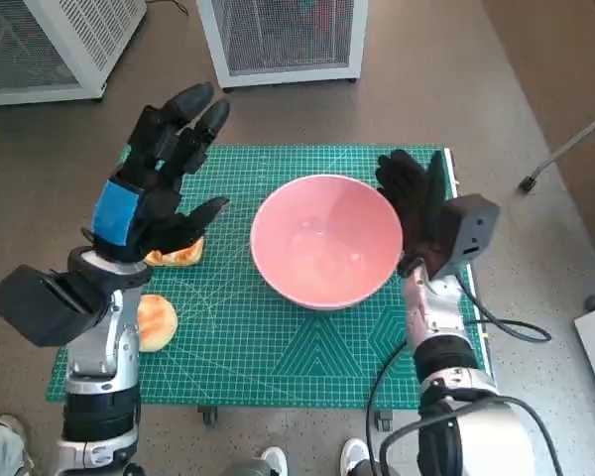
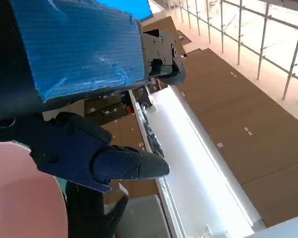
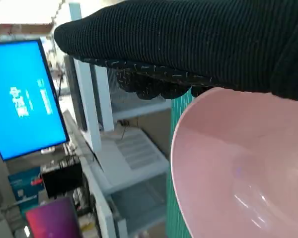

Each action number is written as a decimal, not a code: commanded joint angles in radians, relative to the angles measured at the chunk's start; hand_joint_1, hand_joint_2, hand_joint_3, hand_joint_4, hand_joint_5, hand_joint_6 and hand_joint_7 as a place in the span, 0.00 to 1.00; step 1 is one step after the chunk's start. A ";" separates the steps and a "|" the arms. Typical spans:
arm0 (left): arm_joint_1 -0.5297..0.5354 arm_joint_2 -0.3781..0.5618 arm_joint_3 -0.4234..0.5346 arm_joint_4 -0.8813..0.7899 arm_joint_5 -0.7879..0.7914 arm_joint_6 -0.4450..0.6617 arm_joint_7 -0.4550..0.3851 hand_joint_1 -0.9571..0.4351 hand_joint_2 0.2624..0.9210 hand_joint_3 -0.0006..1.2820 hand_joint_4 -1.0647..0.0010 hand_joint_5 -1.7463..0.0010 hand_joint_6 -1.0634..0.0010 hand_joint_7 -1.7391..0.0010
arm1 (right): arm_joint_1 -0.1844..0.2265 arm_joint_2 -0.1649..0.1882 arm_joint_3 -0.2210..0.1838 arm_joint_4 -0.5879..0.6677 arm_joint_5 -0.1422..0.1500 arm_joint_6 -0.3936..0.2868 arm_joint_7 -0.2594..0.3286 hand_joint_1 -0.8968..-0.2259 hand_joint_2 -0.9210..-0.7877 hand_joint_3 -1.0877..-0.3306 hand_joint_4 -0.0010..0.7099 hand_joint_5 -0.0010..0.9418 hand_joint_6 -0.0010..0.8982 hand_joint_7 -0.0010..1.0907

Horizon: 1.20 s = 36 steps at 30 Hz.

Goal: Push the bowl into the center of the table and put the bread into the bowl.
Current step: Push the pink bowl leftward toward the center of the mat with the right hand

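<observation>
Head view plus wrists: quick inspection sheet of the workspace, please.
Surface: green cutting mat covers the small table.
Job's things: pink bowl sits near the mat's middle, nothing in it. Bread piece lies partly under the left hand; a second bread roll lies beside the left forearm.
Clutter: nothing seen.
Hands: left hand raised over the mat, fingers spread, holding nothing. Right hand held flat by the bowl's rim; contact unclear.
Cables: black cable loops from the right wrist off the table edge.
Surroundings: white mesh cabinets beyond the table, shoes at the near edge, blue screen.
</observation>
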 commanded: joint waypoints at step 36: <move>0.024 -0.006 0.013 -0.038 -0.010 0.028 0.029 0.29 1.00 0.20 0.73 1.00 0.87 0.72 | -0.062 -0.037 0.009 -0.014 0.003 0.000 0.065 0.40 0.00 0.44 0.28 0.00 0.26 0.13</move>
